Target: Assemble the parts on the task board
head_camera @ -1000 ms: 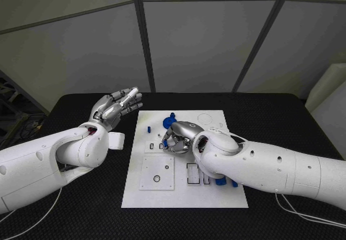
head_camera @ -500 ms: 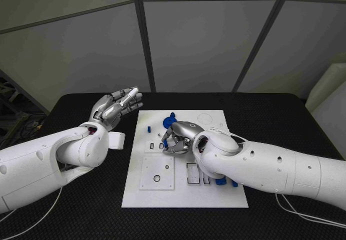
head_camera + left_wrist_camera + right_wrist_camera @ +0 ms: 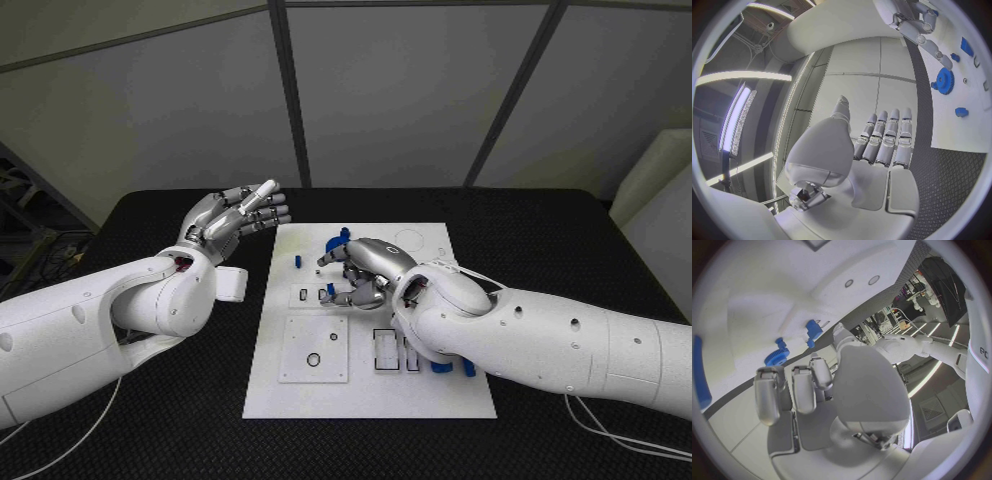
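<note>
The right hand (image 3: 364, 268) has uncurled a little over the last second — its fingers now spread loosely above the middle of the white task board (image 3: 433, 395), gripping nothing. A blue gear (image 3: 338, 246) lies just beyond its fingertips, toward the board's far edge. The left hand (image 3: 228, 213) hovers off the board's far left corner — fingers straight, close together, empty.

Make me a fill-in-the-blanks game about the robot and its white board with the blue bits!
1. The task board lies on a ____ table.
2. The blue gear lies on the ____.
3. The ____ hand is over the board.
4. The left hand holds ____.

Missing words: black; board; right; nothing
</note>
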Available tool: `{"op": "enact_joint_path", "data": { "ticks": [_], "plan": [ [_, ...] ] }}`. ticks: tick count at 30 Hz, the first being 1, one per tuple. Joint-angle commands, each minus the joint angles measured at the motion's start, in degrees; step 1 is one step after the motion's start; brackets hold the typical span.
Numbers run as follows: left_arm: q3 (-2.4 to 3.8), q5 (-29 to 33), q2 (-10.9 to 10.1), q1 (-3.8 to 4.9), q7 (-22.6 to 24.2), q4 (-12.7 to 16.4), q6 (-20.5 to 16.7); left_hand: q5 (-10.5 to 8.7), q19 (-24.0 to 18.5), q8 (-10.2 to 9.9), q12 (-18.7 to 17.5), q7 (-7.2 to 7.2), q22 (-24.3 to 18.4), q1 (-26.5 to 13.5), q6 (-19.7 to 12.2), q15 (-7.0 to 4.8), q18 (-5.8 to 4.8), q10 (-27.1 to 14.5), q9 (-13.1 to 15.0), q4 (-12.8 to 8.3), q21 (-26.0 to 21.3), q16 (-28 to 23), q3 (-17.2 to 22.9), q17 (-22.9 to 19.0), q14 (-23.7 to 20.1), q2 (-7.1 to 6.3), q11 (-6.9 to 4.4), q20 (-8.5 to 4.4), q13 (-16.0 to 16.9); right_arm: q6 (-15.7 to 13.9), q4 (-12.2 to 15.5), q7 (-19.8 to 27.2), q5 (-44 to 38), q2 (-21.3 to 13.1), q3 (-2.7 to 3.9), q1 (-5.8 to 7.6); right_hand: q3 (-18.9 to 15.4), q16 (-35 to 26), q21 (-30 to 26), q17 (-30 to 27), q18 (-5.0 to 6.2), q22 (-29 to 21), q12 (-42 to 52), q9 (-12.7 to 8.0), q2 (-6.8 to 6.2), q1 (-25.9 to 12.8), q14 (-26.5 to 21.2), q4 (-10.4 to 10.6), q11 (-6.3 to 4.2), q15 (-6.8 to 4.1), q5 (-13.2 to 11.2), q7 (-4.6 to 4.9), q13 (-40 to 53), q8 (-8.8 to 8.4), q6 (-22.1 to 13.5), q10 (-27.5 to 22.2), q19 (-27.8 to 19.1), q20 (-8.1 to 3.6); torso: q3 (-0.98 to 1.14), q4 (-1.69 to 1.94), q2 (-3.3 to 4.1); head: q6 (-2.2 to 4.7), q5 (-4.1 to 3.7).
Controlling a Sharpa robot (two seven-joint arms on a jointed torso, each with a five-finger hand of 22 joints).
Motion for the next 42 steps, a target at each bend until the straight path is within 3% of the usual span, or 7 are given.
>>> {"op": "enact_joint_path", "data": {
  "ticks": [1, 15, 16, 19, 23, 27, 42],
  "plan": [
    [0.06, -4.26, 0.01, 0.09, -3.27, -0.5, 1.97, 0.65, 5.51, 1.91, 1.98, 3.94, 0.89, 0.08, 4.76, -1.09, -0.61, 5.47, 0.6, -0.78, 2.87, 2.32, -0.22, 0.57, 6.98, 0.89, -0.65, -0.82, 0.25, -4.7, 2.19, 11.35, 4.91, -2.12, 0.07, 0.08, 0.38, -0.55, 0.37, 1.92, -0.86, 15.1, -0.3, 0.09, 0.23, 1.27, 3.02, 0.22, 0.31, 0.16, -0.19, -0.1, -0.16, 0.16, 1.62, -0.28, 5.94, 0.48, 0.01, -0.09, -0.19, 0.16, 0.2],
    [0.06, -33.62, -0.02, 0.52, -26.06, -2.92, 12.76, 4.2, 29.71, 5.79, 7.79, -5.35, 6.31, -0.13, 22.69, -12.44, -0.63, 32.28, 3.11, 0.38, 16.89, 15.91, -3.32, 10.82, 38.26, 3.49, -10.85, -11.63, 2.4, -2.24, 5.83, 15.87, 22.61, -14.08, 2.74, 3.55, 1.14, -0.94, 0.37, 1.43, -0.86, 15.1, -3.06, 0.62, 2.15, 2.11, 2.89, -0.26, -0.35, -0.33, 0.16, -0.88, -2.47, 1.28, 7.19, -1.74, 5.94, 0.09, 1.05, -0.52, -3.08, -0.98, 1.69],
    [0.06, -35.42, 0.23, 0.71, -27.55, -3.1, 13.07, 4.24, 31.82, 6.03, 8.47, -6.23, 7.65, -0.36, 23.6, -13.32, -0.58, 33.96, 3.82, 0.78, 19.3, 20.77, -3.93, 14.34, 39.5, 3.37, -11.79, -12.76, 3.49, -2.02, 5.67, 15.71, 23.12, -14.62, 2.82, 3.83, 1.13, -1.02, 0.37, 1.31, -0.86, 15.1, -3.11, 0.63, 2.17, 2.1, 2.86, -0.28, -0.38, -0.35, 0.16, -0.91, -2.52, 1.31, 7.32, -1.75, 5.94, 0.07, 1.15, -0.57, -3.29, -1.21, 1.8],
    [0.05, -39.4, 1.08, 1.35, -31.66, -3.83, 14.75, 4.15, 34.8, 7.19, 11.25, -7.43, 16.1, -0.37, 25.07, -15.42, -1.96, 36.76, 6.91, 1.54, 28.51, 50.19, -5.25, 44.65, 38.91, 3.09, -13.73, -14.12, 8.26, -1.5, 5.11, 15.32, 24.11, -15.74, 2.97, 4.39, 1.12, -1.12, 0.37, 1.13, -0.86, 15.1, -3.12, 0.63, 2.2, 2.06, 2.82, -0.27, -0.41, -0.37, 0.15, -0.94, -2.54, 1.33, 7.45, -1.74, 5.94, 0.05, 1.35, -0.59, -3.75, -1.61, 2.07],
    [-0.28, -44.01, 2.63, 2.98, -40.48, -5.2, 20.58, -1.27, 35.42, 8.0, 14.76, -7.55, 29.58, -1.55, 24.04, -15.32, -3.15, 36.49, 11.13, 3.71, 39.55, 62.97, -6.84, 59.53, 38.88, 3.04, -13.5, -14.87, 15.57, -0.91, 4.02, 14.8, 24.84, -16.66, 3.06, 4.87, 1.11, -1.2, 0.37, 1.02, -0.86, 15.1, -3.08, 0.64, 2.24, 2.04, 2.79, -0.29, -0.45, -0.4, 0.15, -0.98, -2.53, 1.35, 7.62, -1.69, 5.94, 0.02, 1.57, -0.7, -4.2, -1.85, 2.23],
    [-2.86, -47.39, 4.91, 5.99, -47.09, -6.93, 24.77, -1.87, 36.19, 9.06, 22.27, -7.8, 38.41, -2.79, 23.56, -15.63, -4.13, 36.7, 15.01, 5.81, 46.32, 68.88, -7.65, 67.01, 39.38, 3.42, -13.55, -14.86, 27.05, -0.52, 2.83, 14.38, 25.13, -16.78, 3.1, 5.13, 1.16, -1.25, 0.37, 0.97, -0.86, 15.1, -3.1, 0.64, 2.32, 2.16, 2.78, -0.41, -0.51, -0.45, 0.18, -1.04, -2.57, 1.35, 7.83, -1.65, 5.94, -0.03, 1.78, -0.81, -4.57, -2.26, 2.46],
    [-6.84, -53.37, 13.49, 8.67, -56.49, -12.04, 25.85, -4.24, 35.01, 10.45, 25.12, -8.11, 44.66, -6.48, 22.01, -15.61, -4.43, 35.08, 23.16, 10.72, 51.4, 71.52, -10.71, 70.88, 39.49, 1.91, -13.77, -15.14, 37.83, -0.57, 1.69, 13.68, 24.72, -15.92, 3.11, 5.31, 1.27, -1.33, 0.37, 0.9, -0.86, 15.1, -3.11, 0.6, 2.37, 2.58, 2.76, -0.77, -0.6, -0.54, 0.24, -1.12, -2.62, 1.26, 8.08, -1.59, 5.94, -0.12, 1.86, -0.77, -4.6, -2.97, 3.1]
  ]
}}
